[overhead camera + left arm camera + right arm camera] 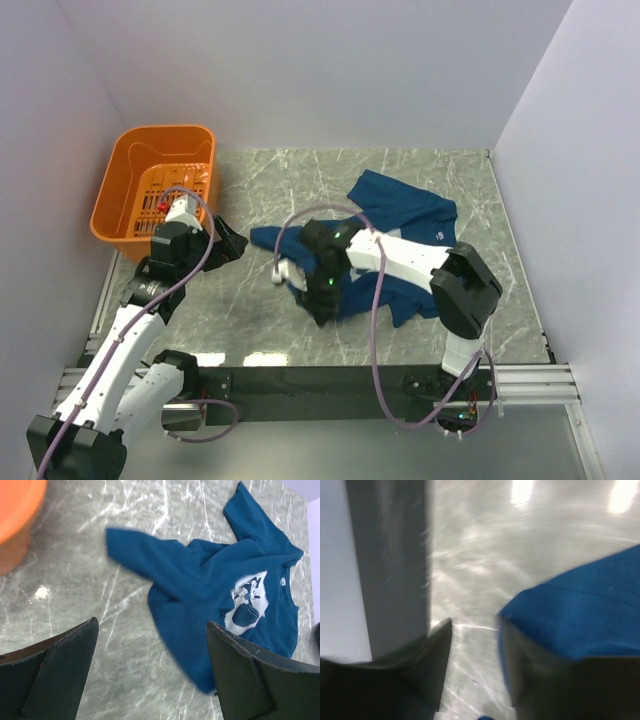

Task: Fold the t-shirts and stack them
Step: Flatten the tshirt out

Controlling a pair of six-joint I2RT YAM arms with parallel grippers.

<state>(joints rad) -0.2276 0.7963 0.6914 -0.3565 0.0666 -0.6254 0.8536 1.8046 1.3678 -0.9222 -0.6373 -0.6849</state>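
T-shirt (402, 206): crumpled, print up, centre-right on the marble table (280, 180). Your right gripper (475, 622) is at its near-left edge, jaws partly apart, cloth against one finger, nothing between. Your left gripper (151, 625) is spread wide and empty, near the sleeve.

From above and behind the arm bases, the top camera covers the grey marble-patterned tabletop (300, 180). The raised left wrist camera shares with it the crumpled dark blue cotton t-shirt (200, 590) ahead of the left claw (152, 625). The right wrist camera looks close and blurred past the right claw (476, 625).
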